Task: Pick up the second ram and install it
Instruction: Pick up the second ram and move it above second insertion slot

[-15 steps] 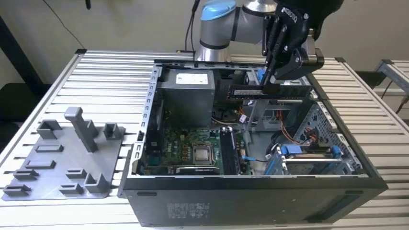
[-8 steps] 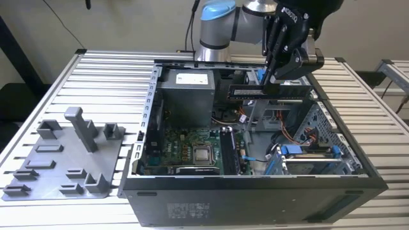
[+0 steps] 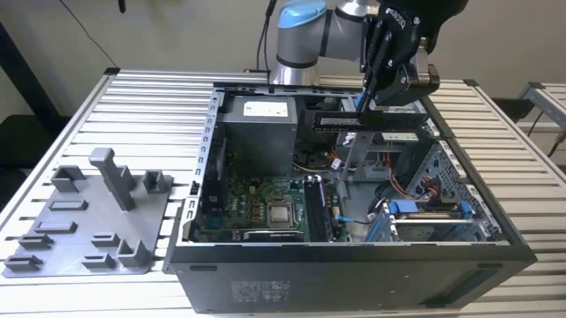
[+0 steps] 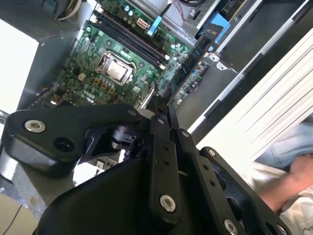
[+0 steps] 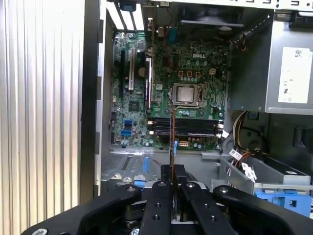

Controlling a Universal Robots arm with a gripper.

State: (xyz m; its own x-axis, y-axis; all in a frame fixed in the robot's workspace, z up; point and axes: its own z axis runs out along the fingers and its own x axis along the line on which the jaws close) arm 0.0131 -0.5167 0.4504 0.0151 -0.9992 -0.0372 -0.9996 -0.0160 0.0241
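Note:
The second ram (image 3: 372, 121), a long dark stick with a pale label, hangs level above the open computer case (image 3: 354, 255), over its back right part in the exterior view. My gripper (image 3: 368, 111) is shut on its upper edge. In both wrist views the stick shows edge-on, running out from between the black fingers (image 4: 157, 128): the second ram (image 4: 188, 63), the second ram (image 5: 172, 139). Below it lies the green motherboard (image 5: 195, 83) with its dark memory slots (image 5: 183, 126) beside the bare processor (image 5: 185, 94).
A grey fixture plate (image 3: 89, 218) with upright posts lies on the slatted table at the exterior view's left. Inside the case are a grey power supply (image 3: 256, 132), cables and a blue-tabbed drive cage (image 3: 425, 212). A person's arm (image 4: 293, 171) shows beyond the table edge.

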